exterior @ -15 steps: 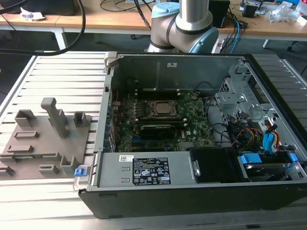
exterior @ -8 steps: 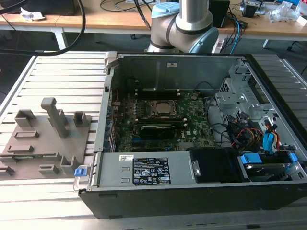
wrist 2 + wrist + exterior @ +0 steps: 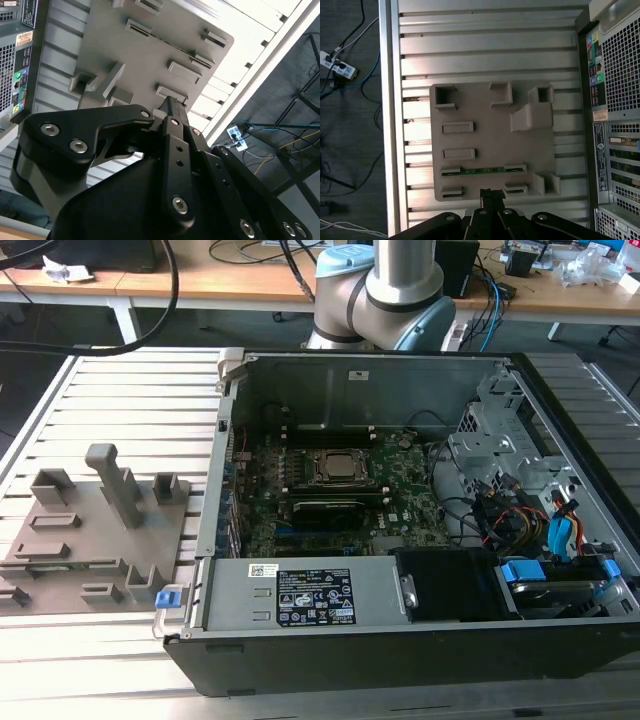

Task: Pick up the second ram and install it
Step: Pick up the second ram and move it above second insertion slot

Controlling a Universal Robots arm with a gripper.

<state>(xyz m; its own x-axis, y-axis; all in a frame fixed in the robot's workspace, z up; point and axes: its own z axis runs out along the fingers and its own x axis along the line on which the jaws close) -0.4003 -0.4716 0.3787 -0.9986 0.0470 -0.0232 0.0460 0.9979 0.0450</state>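
Note:
The second ram is a thin green stick lying in two low holders on the grey fixture plate, near one edge of the plate. In both wrist views my gripper hangs above the plate, a short way from the stick and not touching it. Its black fingers are pressed together with nothing between them. In the exterior view the fixture plate lies to the left of the open computer case. The green motherboard lies inside the case.
The plate carries several grey blocks and a tall post. Everything rests on a slatted aluminium table. The case's rear panel stands close beside the plate. A power strip and cables lie on the floor past the table edge.

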